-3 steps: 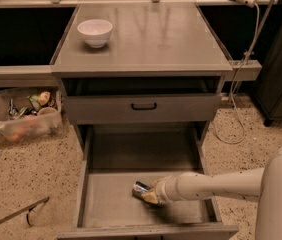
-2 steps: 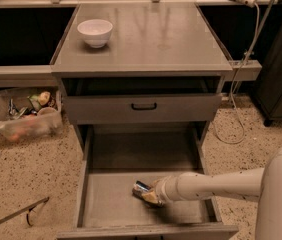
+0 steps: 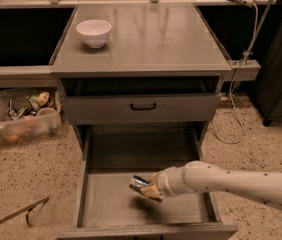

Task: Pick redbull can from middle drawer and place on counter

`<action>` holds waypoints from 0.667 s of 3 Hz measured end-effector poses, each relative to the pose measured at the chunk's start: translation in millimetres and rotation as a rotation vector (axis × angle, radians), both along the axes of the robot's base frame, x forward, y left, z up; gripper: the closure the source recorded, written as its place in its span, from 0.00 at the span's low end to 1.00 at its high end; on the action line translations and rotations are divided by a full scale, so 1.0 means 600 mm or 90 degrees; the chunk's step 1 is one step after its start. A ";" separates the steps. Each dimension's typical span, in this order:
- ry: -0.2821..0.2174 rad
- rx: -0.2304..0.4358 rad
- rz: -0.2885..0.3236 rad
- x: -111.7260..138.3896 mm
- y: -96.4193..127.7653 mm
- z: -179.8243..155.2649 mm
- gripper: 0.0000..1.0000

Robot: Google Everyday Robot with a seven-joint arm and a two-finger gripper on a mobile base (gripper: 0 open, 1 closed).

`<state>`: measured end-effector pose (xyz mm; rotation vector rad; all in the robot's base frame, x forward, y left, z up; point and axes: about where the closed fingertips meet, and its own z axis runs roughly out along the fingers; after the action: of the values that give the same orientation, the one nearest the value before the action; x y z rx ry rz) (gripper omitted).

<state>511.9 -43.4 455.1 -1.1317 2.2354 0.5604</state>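
The redbull can (image 3: 139, 184), small, silver and shiny, is held tilted just above the floor of the open middle drawer (image 3: 108, 204). My gripper (image 3: 150, 190) reaches in from the right on a white arm and is shut on the can's right end, over the middle of the drawer floor. The counter (image 3: 151, 39) is the grey cabinet top above, at the upper centre.
A white bowl (image 3: 94, 32) stands on the counter's left rear. A closed drawer front with a black handle (image 3: 143, 106) sits above the open drawer. A plastic bin of clutter (image 3: 23, 116) is on the floor at left. A cable (image 3: 241, 84) hangs at right.
My gripper and the can have risen slightly off the drawer floor. Nothing else has moved.
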 end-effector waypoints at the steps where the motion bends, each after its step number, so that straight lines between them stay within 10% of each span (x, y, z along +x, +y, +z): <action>1: -0.054 0.012 0.057 -0.009 0.014 0.161 1.00; 2: -0.111 0.035 0.119 -0.001 0.041 0.332 1.00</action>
<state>511.0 -18.7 654.2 -1.3168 1.9677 0.5711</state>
